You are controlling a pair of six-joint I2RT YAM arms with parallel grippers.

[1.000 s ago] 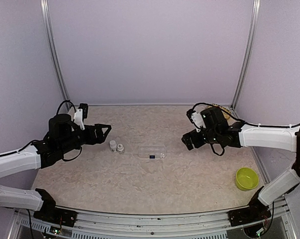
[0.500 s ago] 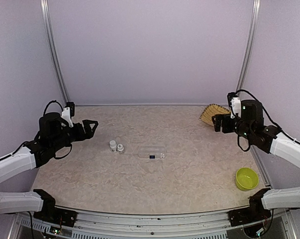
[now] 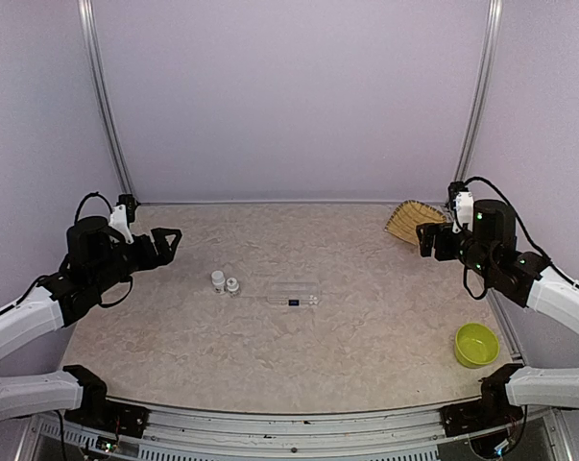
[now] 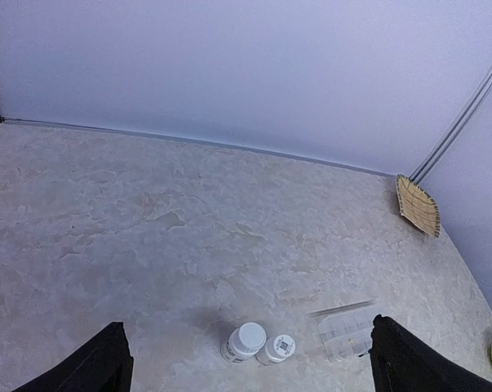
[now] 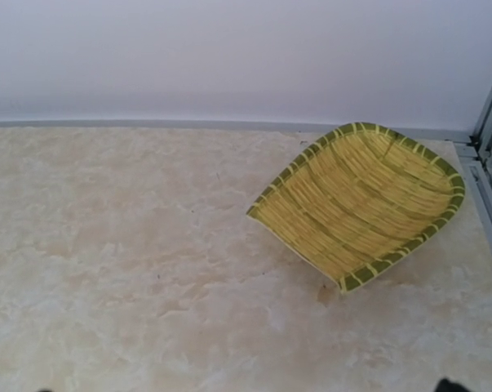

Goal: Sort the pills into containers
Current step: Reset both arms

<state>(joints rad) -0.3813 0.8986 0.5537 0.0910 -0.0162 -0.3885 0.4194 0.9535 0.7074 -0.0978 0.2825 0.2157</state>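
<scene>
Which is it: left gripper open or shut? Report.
Open. The left gripper's fingers sit far apart at opposite edges of its wrist view, gripping nothing.

Landmark: clear compartment box (image 3: 294,293), mid-table.
- Just left of it: two small white-capped bottles (image 3: 224,282), side by side.
- Right, nearer: green bowl (image 3: 475,344), well apart.
- Right, far back: woven basket (image 3: 412,219), in the corner.
- In front and behind: bare tabletop (image 3: 270,365).

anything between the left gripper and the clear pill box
Yes: two small white-capped bottles stand just left of the pill box, close to the straight path from the open left gripper.
</scene>
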